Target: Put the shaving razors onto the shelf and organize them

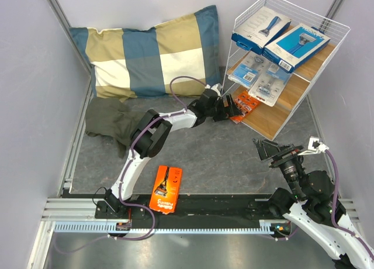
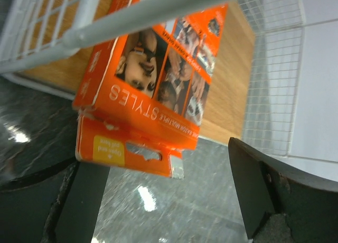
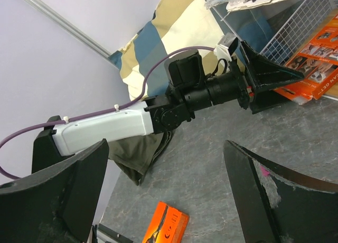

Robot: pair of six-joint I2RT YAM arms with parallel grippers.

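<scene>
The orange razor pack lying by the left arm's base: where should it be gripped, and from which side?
From above, pinching the orange razor pack across its two long edges near the middle. It lies flat on the table, long axis roughly near-to-far, so its narrow width probably suits open jaws best.

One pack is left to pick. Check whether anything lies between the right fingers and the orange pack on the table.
Nothing visible does: only bare grey table lies between the right fingers and the orange pack. The left arm is off that line.
</scene>
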